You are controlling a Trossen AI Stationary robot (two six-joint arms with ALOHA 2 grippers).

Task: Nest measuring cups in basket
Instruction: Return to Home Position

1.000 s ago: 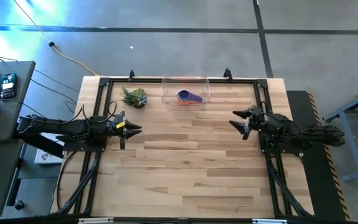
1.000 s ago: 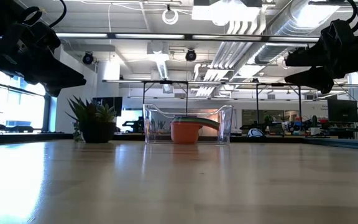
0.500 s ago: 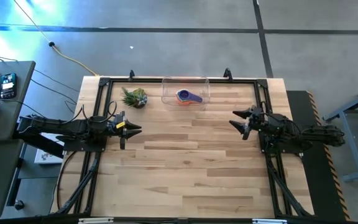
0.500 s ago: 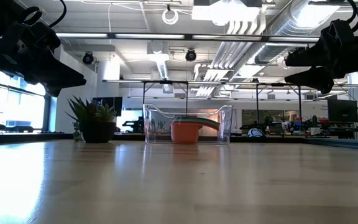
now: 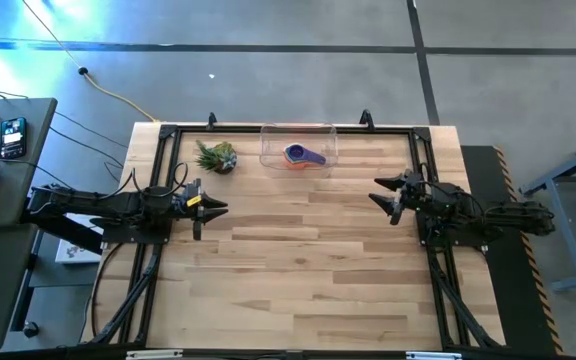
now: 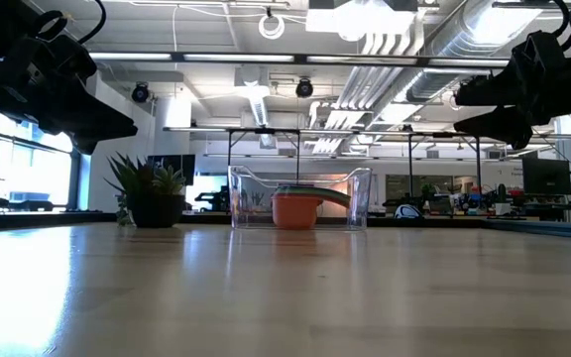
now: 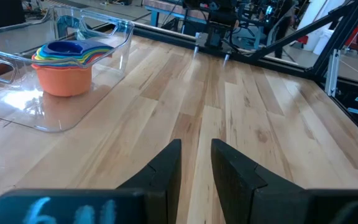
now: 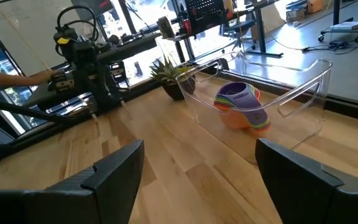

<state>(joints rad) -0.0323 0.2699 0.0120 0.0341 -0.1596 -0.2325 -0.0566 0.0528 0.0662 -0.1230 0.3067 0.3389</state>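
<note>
Homing w/ cups [image 5: 301, 156] nested in basket [image 5: 268, 135]; prob. finished. Left gripper [image 7: 196, 144] narrow, right gripper [image 8: 201, 146] wide, both empty, raised at table [image 5: 308, 280] sides. Nxt: just park.

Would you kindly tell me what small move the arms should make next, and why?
Probably just park both arms where they are and stop. The measuring cups sit nested inside the basket. The left gripper and right gripper hang empty at opposite sides of the table, well apart from the basket.
</note>
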